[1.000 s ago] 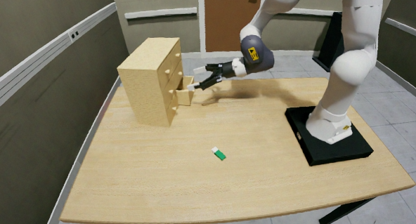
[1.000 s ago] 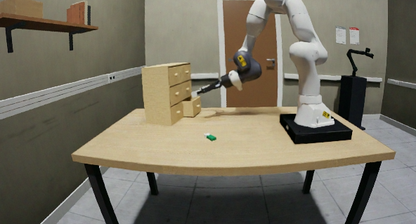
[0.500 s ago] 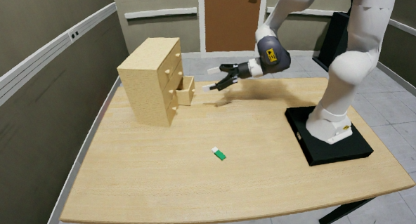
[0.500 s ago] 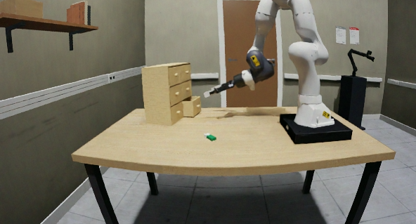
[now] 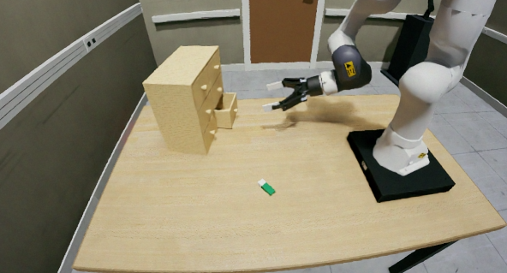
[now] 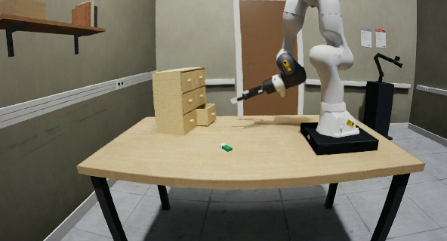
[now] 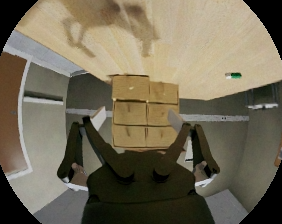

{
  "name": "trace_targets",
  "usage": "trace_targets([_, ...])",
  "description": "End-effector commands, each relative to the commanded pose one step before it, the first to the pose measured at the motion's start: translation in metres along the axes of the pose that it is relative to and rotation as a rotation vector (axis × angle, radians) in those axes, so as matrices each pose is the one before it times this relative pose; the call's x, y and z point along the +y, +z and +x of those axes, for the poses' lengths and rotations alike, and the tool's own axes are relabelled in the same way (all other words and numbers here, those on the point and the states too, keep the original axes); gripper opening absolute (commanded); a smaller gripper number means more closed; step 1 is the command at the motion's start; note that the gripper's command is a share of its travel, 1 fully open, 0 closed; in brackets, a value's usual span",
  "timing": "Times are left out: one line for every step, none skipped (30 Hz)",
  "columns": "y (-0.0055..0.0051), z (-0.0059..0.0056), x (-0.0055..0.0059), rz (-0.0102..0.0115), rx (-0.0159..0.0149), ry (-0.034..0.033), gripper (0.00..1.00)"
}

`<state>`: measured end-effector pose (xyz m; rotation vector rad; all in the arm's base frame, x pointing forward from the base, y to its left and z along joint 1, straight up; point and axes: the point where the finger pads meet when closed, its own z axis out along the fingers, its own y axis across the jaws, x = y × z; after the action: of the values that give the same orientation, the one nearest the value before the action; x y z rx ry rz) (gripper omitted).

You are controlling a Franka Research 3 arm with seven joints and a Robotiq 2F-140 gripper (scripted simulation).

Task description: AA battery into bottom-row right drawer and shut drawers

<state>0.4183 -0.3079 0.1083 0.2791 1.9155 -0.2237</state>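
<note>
Pale wood makes up the chest [image 5: 180, 111] [image 6: 169, 102] [image 7: 129, 112], and the top view shows its right bottom drawer [image 5: 234, 112] [image 6: 211, 115] [image 7: 131, 90] drawn out. The gripper [image 5: 271, 97] [image 6: 235, 100] [image 7: 137, 113] hangs in front, fingers spread wide and holding nothing. No view shows the AA battery; it may lie in that drawer, out of sight, so its place is worth confirming before closing. The green-and-white stick [image 5: 267, 187] [image 6: 226, 147] [image 7: 234, 76] should stay on the table. In the exterior view the chest is upright and the fingertips are in front of the drawer and slightly higher; to shut it, close the fingers, come down level with its front and push slowly, straight and near the middle, lest it skew or shove the chest. In the wrist view the drawer front sits off-centre, so line up sideways first.
</note>
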Motion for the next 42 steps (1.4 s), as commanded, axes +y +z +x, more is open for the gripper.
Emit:
trace_targets([-0.00755,-0.00226,0.00140,-0.00789,-0.01418,0.01496,1.00])
trace_targets([-0.00128,0.00038,0.00000,0.00000,0.00000,-0.00001,1.00])
trace_targets([-0.00096,0.00029,0.00000,0.00000,0.00000,0.00000,1.00])
trace_targets([-0.00067,0.00020,0.00000,0.00000,0.00000,0.00001,1.00])
trace_targets([-0.00042,0.00013,0.00000,0.00000,0.00000,0.00001,1.00])
trace_targets([-0.00023,0.00007,0.00000,0.00000,0.00000,0.00000,1.00])
trace_targets([-0.00009,0.00003,0.00000,0.00000,0.00000,0.00000,1.00])
trace_targets([0.00000,0.00000,0.00000,0.00000,0.00000,0.00000,1.00])
trace_targets([0.00000,0.00000,0.00000,0.00000,0.00000,0.00000,1.00])
trace_targets([-0.00001,0.00000,0.00000,0.00000,0.00000,0.00000,1.00])
trace_targets([0.00000,0.00000,0.00000,0.00000,0.00002,0.00000,1.00])
trace_targets([0.00000,0.00000,0.00000,-0.00001,0.00014,0.00000,1.00])
trace_targets([0.00000,-0.00001,0.00000,-0.00003,0.00037,0.00000,1.00])
trace_targets([0.00000,-0.00001,0.00001,-0.00005,0.00071,0.00001,1.00])
trace_targets([0.00000,-0.00002,0.00001,-0.00008,0.00114,0.00001,1.00])
trace_targets([0.00000,-0.00004,0.00002,-0.00011,0.00166,0.00001,1.00])
trace_targets([0.00000,-0.00005,0.00002,-0.00014,0.00226,0.00001,1.00])
trace_targets([-0.00001,-0.00007,0.00003,-0.00015,0.00294,0.00001,1.00])
trace_targets([-0.00002,-0.00009,0.00003,-0.00015,0.00368,0.00001,1.00])
trace_targets([-0.00003,-0.00012,0.00002,-0.00013,0.00447,0.00001,1.00])
trace_targets([-0.00005,-0.00015,0.00001,-0.00007,0.00532,0.00001,1.00])
trace_targets([-0.00008,-0.00019,0.00000,0.00002,0.00621,0.00000,1.00])
trace_targets([-0.00012,-0.00024,-0.00003,0.00018,0.00713,-0.00001,1.00])
trace_targets([-0.00017,-0.00030,-0.00006,0.00040,0.00807,-0.00003,1.00])
trace_targets([0.00000,0.00000,0.00000,0.00000,0.00000,0.00000,1.00])
trace_targets([0.00000,0.00000,0.00000,0.00000,0.00000,0.00000,1.00])
trace_targets([-0.00012,-0.00027,0.00000,0.00002,0.00919,0.00002,1.00])
trace_targets([-0.00006,-0.00024,0.00009,-0.00050,0.01038,0.00007,1.00])
trace_targets([-0.00013,-0.00032,0.00003,-0.00015,0.01139,0.00002,1.00])
trace_targets([-0.00022,-0.00041,-0.00006,0.00031,0.01238,-0.00003,1.00])
trace_targets([-0.00026,-0.00046,-0.00007,0.00041,0.01349,-0.00003,1.00])
trace_targets([-0.00011,-0.00033,0.00013,-0.00069,0.01503,0.00012,1.00])
trace_targets([-0.00025,-0.00048,-0.00002,0.00009,0.01598,-0.00001,1.00])
trace_targets([-0.00036,-0.00060,-0.00012,0.00066,0.01701,-0.00008,1.00])
trace_targets([-0.00018,-0.00039,0.00018,-0.00085,0.01887,0.00017,1.00])
trace_targets([-0.00038,-0.00063,-0.00009,0.00045,0.01967,-0.00008,1.00])
trace_targets([-0.00033,-0.00054,0.00008,-0.00030,0.02136,0.00010,1.00])
trace_targets([-0.00039,-0.00062,0.00000,0.00001,0.02265,0.00001,1.00])
trace_targets([-0.00046,-0.00066,0.00001,0.00004,0.02413,0.00004,1.00])
trace_targets([-0.00047,-0.00067,0.00001,-0.00005,0.02576,0.00002,1.00])
trace_targets([-0.00053,-0.00067,0.00007,-0.00023,0.02759,0.00010,1.00])
trace_targets([0.00000,0.00000,0.00000,0.00000,0.00000,0.00000,1.00])
